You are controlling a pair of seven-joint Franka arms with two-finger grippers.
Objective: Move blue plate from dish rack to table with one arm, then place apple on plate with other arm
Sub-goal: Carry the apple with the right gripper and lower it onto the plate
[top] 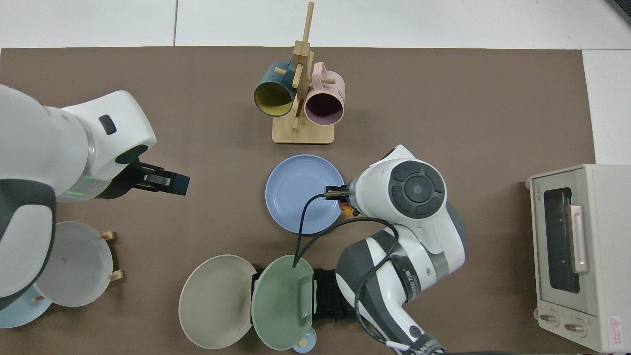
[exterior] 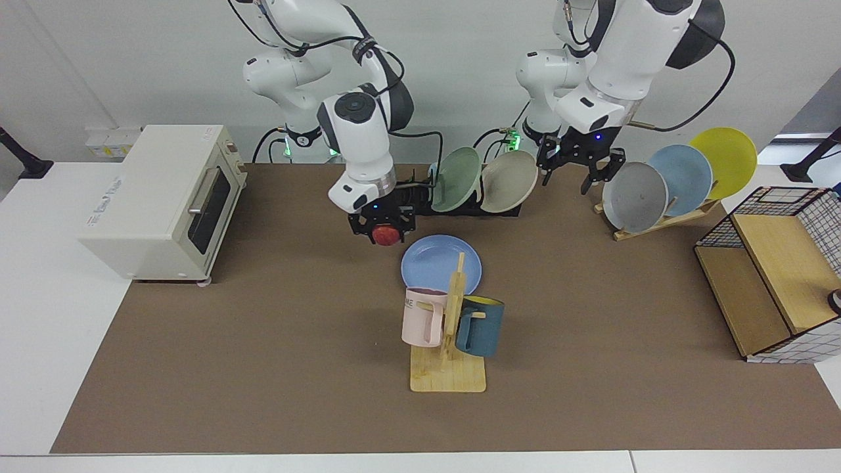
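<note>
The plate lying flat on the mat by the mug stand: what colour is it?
Periwinkle blue, plain; the blue plate shows best in the top view.

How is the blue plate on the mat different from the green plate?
The blue plate lies flat on the brown mat; the green plate stands tilted in the black rack.
The blue plate sits alone; the green plate has a beige plate right beside it.
The right gripper holds the apple near the blue plate's rim, not near the green plate.
Both are round and shallow.
</note>
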